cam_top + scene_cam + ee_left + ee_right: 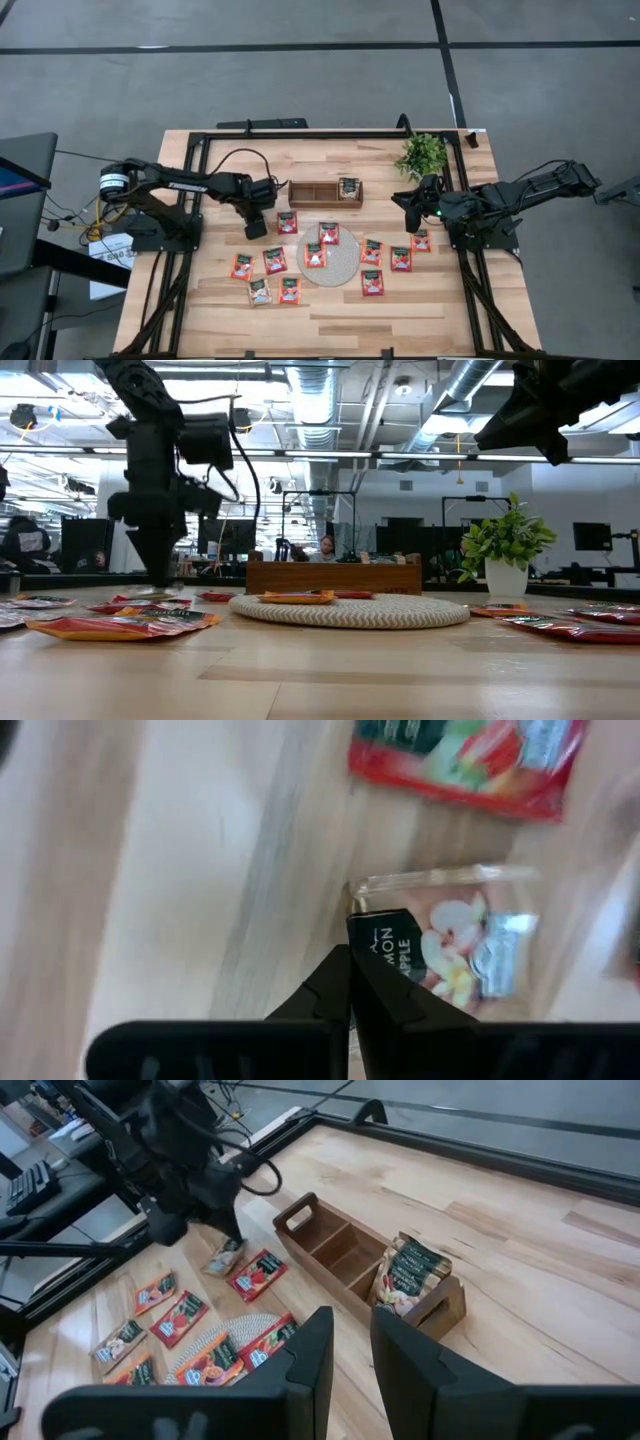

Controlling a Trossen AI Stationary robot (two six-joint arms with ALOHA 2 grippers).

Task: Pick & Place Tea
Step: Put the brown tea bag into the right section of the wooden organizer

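Left hand (349, 982) pinches pale sachet (450, 945).

Pale wood-grain table (400, 320), smooth; brown wooden tray (340, 1255); woven, rough-textured round mat (350, 610); glossy crinkled foil-like tea sachets (455, 940); matt black plastic-looking left gripper (348, 982) fingers

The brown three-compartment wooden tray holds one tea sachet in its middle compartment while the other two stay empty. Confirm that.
Not quite. The pale, dark-banded tea sachet stands in an end compartment of the brown three-compartment wooden tray, the end nearest the potted green plant, not the middle. The other two compartments are indeed empty. The right wrist view shows it; the high view agrees.
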